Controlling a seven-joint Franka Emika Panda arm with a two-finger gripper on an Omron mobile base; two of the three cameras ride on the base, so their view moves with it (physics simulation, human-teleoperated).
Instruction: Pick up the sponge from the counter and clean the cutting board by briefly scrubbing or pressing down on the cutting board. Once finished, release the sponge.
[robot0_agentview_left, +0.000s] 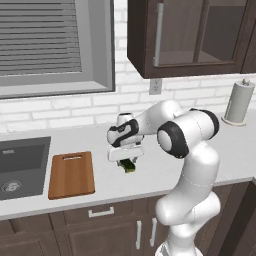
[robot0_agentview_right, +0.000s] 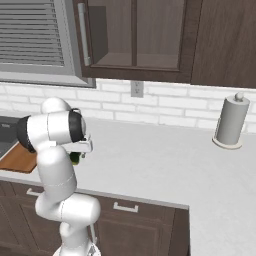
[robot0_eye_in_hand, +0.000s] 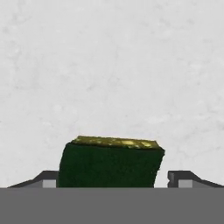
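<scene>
My claw (robot0_eye_in_hand: 112, 181) hangs low over the long light grey-white worktop (robot0_agentview_left: 165, 170), jaws apart, with the small dark green, yellow-edged sponge block (robot0_eye_in_hand: 111, 164) between my fingertips (robot0_eye_in_hand: 183, 178), not yet clamped. It sits skewed to my jaws, so closing could twist it loose. The flat reddish-brown wooden cutting board (robot0_agentview_left: 72, 174) lies well off to my left; a weak grip risks dropping the sponge short of it.

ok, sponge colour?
Dark green with a yellow layer; sponge shows best in the hand view.
</scene>
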